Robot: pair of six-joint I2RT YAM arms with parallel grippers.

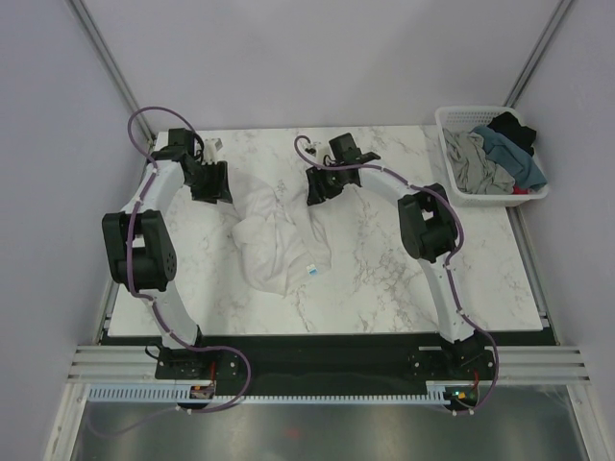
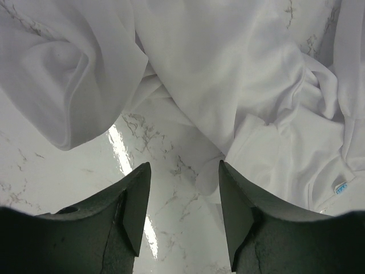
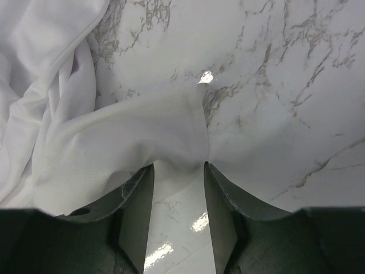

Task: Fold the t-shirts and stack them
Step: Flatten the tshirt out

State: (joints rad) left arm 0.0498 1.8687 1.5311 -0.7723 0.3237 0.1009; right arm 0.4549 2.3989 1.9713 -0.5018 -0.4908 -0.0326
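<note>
Since the left hand (image 2: 185,171) and right hand (image 3: 178,168) both gape, a shallow pinch could drop the white t-shirt (image 1: 274,235).

The t-shirt (image 1: 274,235) lies on the table (image 1: 404,288) between both grippers, just right of the left gripper (image 1: 209,184), its edge reaching between the right gripper's (image 1: 320,189) fingertips. Well right of that gripper, a basket (image 1: 471,109) holds other shirts (image 1: 490,158).
</note>
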